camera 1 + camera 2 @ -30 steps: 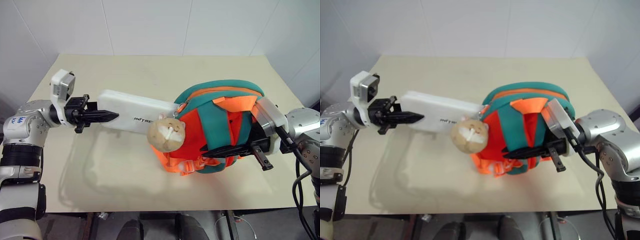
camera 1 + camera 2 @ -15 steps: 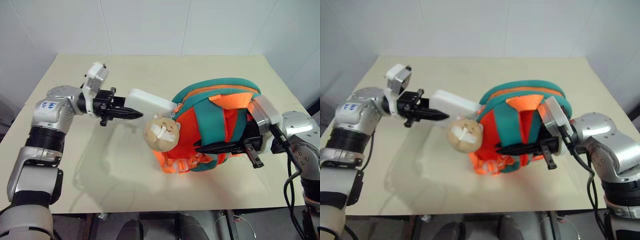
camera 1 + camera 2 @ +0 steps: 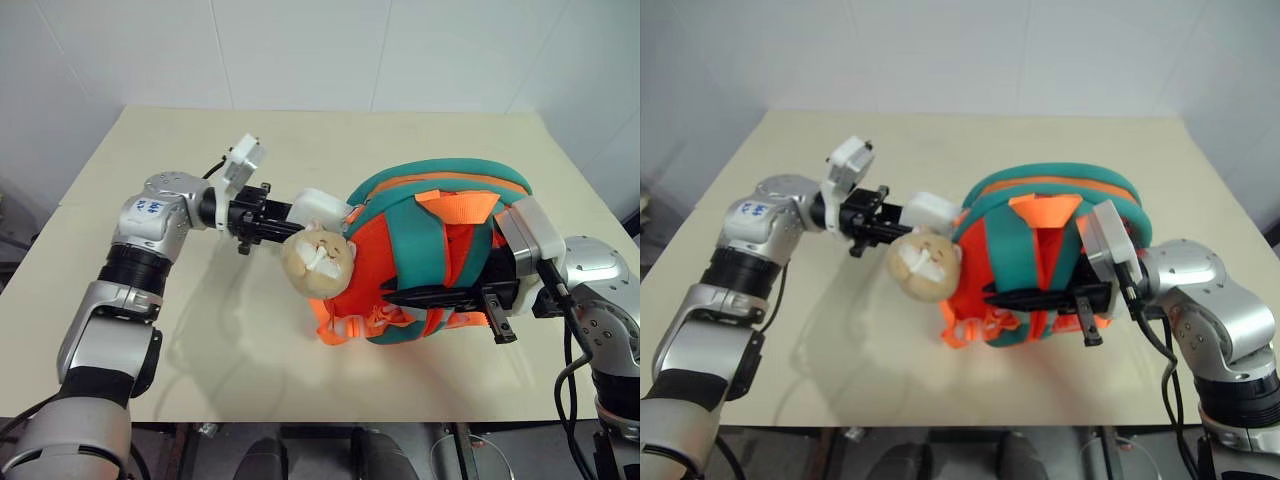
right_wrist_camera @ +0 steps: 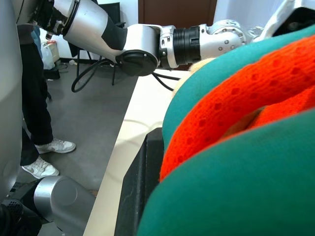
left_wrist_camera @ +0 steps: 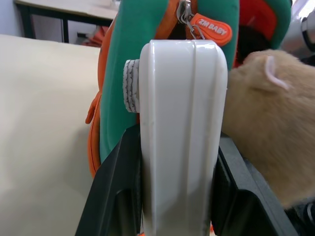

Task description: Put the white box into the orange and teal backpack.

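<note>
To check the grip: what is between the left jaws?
The white box, clamped between them, its far end already at the backpack opening; seen in the left wrist view.

white box (image 3: 322, 205) entering backpack (image 3: 440, 255) from left, backpack on table (image 3: 200, 340)

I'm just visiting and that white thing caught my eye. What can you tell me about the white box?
The flat white plastic-looking box with rounded corners is mostly inside the small orange and teal fabric backpack; one short end sticks out of the zip opening. The left end effector clamps that end between its black fingers. A small grey-white round patch sits on one face. The tan plush toy presses against it.
</note>
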You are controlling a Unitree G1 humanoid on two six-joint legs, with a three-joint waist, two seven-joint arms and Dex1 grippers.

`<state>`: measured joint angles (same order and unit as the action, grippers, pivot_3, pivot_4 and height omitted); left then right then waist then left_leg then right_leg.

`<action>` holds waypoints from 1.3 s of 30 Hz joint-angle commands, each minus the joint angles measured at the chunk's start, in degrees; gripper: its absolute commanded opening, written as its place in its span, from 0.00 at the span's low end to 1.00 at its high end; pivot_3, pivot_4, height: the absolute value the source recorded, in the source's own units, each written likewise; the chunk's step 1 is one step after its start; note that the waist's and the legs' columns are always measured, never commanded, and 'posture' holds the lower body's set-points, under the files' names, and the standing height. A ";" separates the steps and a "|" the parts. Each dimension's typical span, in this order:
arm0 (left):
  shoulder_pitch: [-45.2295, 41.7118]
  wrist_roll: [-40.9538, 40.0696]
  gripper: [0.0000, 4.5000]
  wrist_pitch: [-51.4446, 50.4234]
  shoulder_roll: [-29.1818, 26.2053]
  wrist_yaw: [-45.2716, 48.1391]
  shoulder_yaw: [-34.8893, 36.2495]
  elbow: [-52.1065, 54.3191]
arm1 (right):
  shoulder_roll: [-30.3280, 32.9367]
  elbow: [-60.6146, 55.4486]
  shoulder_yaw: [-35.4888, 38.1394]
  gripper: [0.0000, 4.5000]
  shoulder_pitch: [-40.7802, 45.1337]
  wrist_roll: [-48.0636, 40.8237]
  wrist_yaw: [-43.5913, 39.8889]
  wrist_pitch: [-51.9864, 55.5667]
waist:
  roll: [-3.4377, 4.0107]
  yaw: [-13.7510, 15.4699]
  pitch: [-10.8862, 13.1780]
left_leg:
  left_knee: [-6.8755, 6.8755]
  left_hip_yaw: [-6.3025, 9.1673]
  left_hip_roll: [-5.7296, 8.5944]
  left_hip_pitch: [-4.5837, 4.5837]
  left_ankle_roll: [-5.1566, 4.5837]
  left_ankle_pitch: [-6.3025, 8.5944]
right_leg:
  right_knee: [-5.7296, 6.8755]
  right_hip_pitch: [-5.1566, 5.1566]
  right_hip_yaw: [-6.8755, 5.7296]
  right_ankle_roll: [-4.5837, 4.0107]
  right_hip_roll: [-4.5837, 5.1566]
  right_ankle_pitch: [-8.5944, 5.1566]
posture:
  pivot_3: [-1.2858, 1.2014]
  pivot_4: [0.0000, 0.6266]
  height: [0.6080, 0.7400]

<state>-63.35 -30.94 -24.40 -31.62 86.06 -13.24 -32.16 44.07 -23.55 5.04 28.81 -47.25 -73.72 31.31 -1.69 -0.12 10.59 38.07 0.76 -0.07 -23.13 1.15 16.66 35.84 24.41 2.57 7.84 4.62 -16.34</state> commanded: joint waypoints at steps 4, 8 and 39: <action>-1.52 -0.03 0.28 -2.72 6.78 4.01 0.24 5.12 | -0.49 -1.47 1.76 0.11 -0.07 -0.18 1.92 -1.73 | 0.00 0.12 0.00 | 0.00 -0.01 0.00 -0.02 0.00 0.00 | 0.00 0.00 -0.02 0.00 0.00 0.00 | 0.52 0.24 1.00; 0.21 -0.49 0.28 -5.69 9.49 1.10 1.77 8.67 | -0.58 -2.13 1.91 0.11 -0.58 -0.12 2.48 -1.99 | 0.00 0.09 0.00 | 0.00 0.01 0.01 -0.04 0.00 0.00 | -0.01 0.00 -0.02 0.00 0.00 0.00 | 0.52 0.24 1.00; -1.64 4.69 0.88 -14.99 12.29 -4.05 2.57 17.79 | -0.43 -1.30 1.54 0.11 -0.47 -0.24 2.82 -3.47 | 0.01 -0.11 0.00 | 0.00 0.09 0.00 0.00 -0.05 -0.05 | 0.04 -0.01 0.02 0.02 -0.03 0.01 | 0.52 0.24 1.00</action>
<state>-62.37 -23.30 -39.27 -18.74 81.03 -13.18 -19.04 43.68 -24.87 5.41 27.17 -47.23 -71.23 28.92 -1.68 -0.23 10.59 38.07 0.86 -0.08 -23.14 1.10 16.61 35.89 24.40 2.58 7.85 4.57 -16.33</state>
